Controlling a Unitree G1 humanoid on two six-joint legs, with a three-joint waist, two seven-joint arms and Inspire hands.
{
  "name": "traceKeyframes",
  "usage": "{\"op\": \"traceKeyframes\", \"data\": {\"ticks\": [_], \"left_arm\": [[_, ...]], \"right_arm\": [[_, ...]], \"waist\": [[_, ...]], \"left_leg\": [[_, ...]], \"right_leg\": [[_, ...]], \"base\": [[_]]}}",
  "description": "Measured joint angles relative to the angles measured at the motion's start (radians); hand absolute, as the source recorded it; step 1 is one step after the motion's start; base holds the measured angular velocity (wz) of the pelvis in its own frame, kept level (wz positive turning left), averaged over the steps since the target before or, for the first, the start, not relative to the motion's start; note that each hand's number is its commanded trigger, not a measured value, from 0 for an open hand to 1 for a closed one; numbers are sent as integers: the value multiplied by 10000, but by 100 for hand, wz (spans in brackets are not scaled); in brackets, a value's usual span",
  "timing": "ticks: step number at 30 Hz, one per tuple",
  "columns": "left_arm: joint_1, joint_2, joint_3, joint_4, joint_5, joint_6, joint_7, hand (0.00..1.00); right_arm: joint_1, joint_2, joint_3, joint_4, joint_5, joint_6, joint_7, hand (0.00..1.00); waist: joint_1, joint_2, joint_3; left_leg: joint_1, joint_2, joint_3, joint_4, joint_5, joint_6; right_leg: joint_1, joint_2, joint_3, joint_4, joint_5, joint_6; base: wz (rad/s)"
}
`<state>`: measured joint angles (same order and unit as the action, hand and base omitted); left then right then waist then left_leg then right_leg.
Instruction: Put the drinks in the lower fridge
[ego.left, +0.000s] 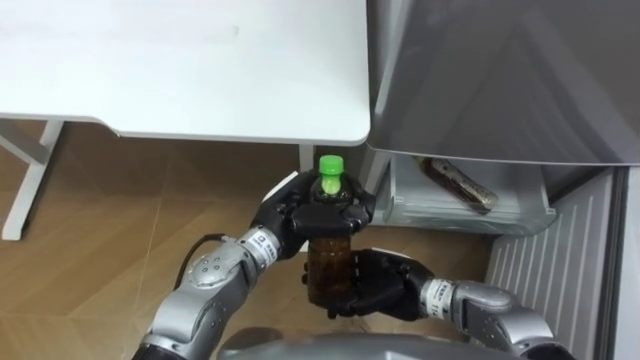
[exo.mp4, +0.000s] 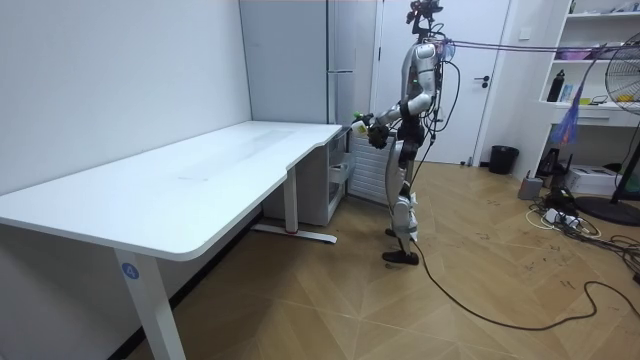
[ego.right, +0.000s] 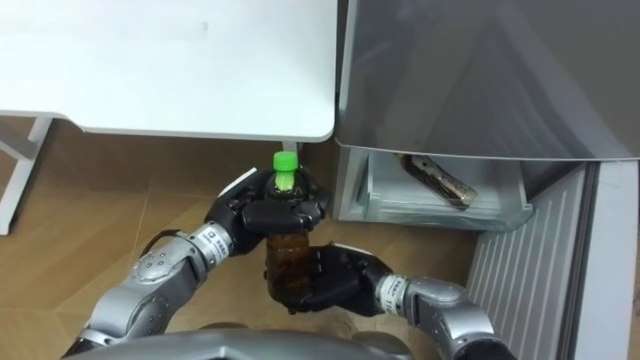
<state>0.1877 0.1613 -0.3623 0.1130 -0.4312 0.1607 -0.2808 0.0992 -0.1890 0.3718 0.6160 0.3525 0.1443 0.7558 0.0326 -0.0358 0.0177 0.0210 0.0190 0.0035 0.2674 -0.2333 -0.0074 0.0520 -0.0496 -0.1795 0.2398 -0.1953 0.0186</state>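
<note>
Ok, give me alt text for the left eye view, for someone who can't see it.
Both robot hands hold an upright brown bottle with a green cap: the left hand grips near its top, the right hand wraps its lower part. Beyond it, beside a white table, the fridge's open lower drawer holds another bottle lying flat.

A long white surface (exo.mp4: 200, 175) on white legs runs along the grey wall (exo.mp4: 100, 70), over a herringbone wooden floor (exo.mp4: 330, 300). Off at the room view's right, a small black bin (exo.mp4: 503, 159) sits by a white door (exo.mp4: 495, 60). Near them are a white shelf unit (exo.mp4: 600, 100), a standing fan (exo.mp4: 628, 70) and tangled cables (exo.mp4: 560, 215).
</note>
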Motion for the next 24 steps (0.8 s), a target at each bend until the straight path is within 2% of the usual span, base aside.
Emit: {"op": "traceKeyframes", "data": {"ticks": [9, 10, 11, 12, 14, 15, 20, 24], "left_arm": [[-6, 60, 55, 0, -368, -71, -105, 100], [-7, 67, 70, 0, -412, -71, -91, 91], [-8, 91, 72, 1, -473, -72, -71, 74], [-6, 102, 59, 4, -470, -71, -66, 67], [-5, 122, 48, 6, -471, -71, -65, 9], [-3, 126, 33, 15, -471, -70, -65, 0], [-3, 143, 54, 25, -460, -73, 0, 0], [-4, 144, 51, 24, -453, -98, 154, 0]], "right_arm": [[-1, 1, 56, -1, 252, -4, -15, 100], [-1, -3, 86, -1, 326, -5, -27, 100], [0, -7, 118, -1, 373, -5, -38, 100], [-1, -7, 155, -1, 375, -5, -49, 100], [-2, -7, 185, -1, 375, -5, -61, 100], [-1, -20, 200, -1, 375, -4, -61, 100], [1, -45, 276, -1, 451, 35, -48, 100], [1, -44, 394, 0, 645, 125, -50, 100]], "waist": [[-28, 60, 15], [-32, 62, 16], [-35, 68, 19], [-33, 90, 28], [-35, 118, 42], [-34, 149, 42], [-38, 217, 30], [-37, 178, 7]], "left_leg": [[9, 11, 65, -7, 0, 0], [11, 11, 66, -8, 0, 0], [13, 11, 71, -9, 0, 0], [12, 11, 77, -9, 0, 1], [11, 11, 78, -22, -1, 1], [15, 11, 79, -85, -1, 1], [33, 14, 80, -127, 0, -1], [49, 13, 93, -96, 0, 0]], "right_leg": [[15, 2, 33, 0, 1, -1], [19, 2, 31, 1, 1, -1], [21, 1, 30, 0, 1, -1], [22, 0, 30, 0, 1, -1], [21, 1, 27, 1, 1, -1], [20, 1, 27, 1, 1, -1], [8, 4, 22, -1, 0, -1], [5, 0, 26, -6, 0, 0]], "base": [[0], [0], [0], [0], [0], [0], [0], [0]]}}
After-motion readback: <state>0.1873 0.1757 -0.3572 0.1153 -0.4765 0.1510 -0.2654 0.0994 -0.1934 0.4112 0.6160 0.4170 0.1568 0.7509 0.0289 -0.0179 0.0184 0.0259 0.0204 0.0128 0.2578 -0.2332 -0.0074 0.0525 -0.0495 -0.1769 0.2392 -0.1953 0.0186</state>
